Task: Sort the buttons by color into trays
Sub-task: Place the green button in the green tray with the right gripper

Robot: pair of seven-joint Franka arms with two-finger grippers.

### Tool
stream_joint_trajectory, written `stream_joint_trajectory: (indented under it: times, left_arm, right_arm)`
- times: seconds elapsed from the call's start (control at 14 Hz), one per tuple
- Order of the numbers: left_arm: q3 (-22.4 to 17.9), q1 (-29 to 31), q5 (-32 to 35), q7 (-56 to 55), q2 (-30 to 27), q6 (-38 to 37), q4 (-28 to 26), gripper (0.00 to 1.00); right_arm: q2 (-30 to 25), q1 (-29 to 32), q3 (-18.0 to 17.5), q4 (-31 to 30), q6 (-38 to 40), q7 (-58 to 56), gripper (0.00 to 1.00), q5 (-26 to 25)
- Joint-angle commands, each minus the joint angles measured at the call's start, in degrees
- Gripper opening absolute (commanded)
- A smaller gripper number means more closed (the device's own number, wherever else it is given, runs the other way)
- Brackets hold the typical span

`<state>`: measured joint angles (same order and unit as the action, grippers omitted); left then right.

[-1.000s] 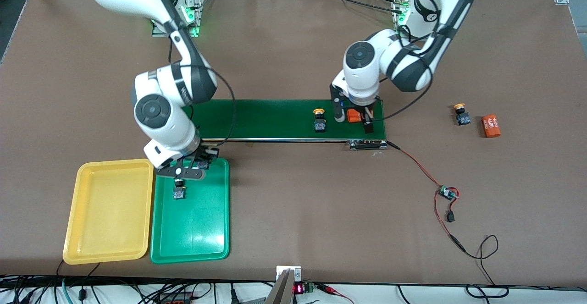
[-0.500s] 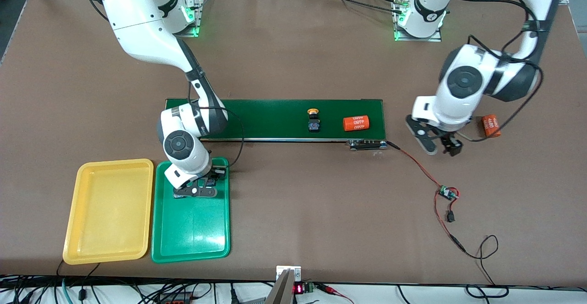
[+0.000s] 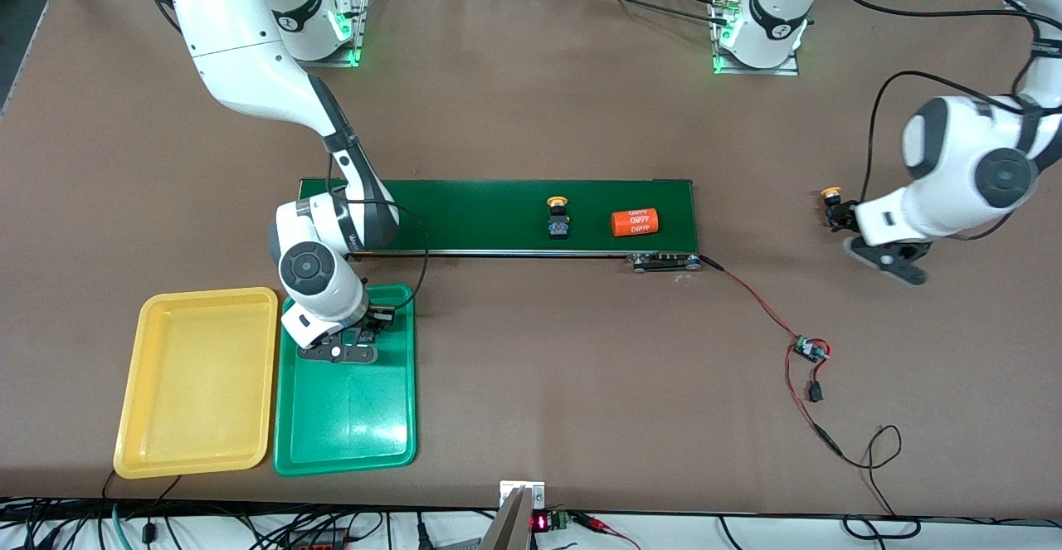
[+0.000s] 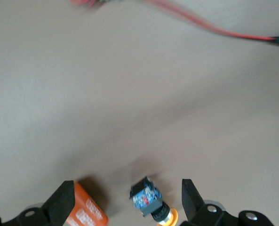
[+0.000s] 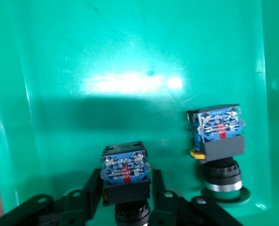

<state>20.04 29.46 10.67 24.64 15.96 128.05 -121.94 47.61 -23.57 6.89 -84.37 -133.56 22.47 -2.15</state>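
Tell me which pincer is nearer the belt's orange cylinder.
Left. Left pincer hovers off the belt's end; right pincer is over the green tray, farther from the cylinder.

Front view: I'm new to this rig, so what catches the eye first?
The right pincer is low in the green tray, where two buttons stand. The left pincer, open, hovers over a yellow-capped button beside an orange cylinder.
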Motion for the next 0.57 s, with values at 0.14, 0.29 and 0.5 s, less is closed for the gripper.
stream_joint_trajectory:
  times: [0.14,0.29,0.5]
  left_arm:
    - [0.88,1.47,-1.88,-22.57,-0.66,0.18,-4.44,1.00]
    - [0.79,1.56,-1.89,-29.53,-0.23,0.36,-5.06,1.00]
    - [0.18,3.05,0.03,-31.76,0.13,1.50,-5.86,1.00]
  right_arm:
    - [-5.57,0.28,-0.74,-0.53,6.17,-0.07,1.00,-0.31]
    - [-10.23,0.02,-1.61,-2.02,12.16,0.72,1.00,0.13]
    - [-19.28,0.01,-4.60,-11.93,10.61,2.04,1.00,4.23]
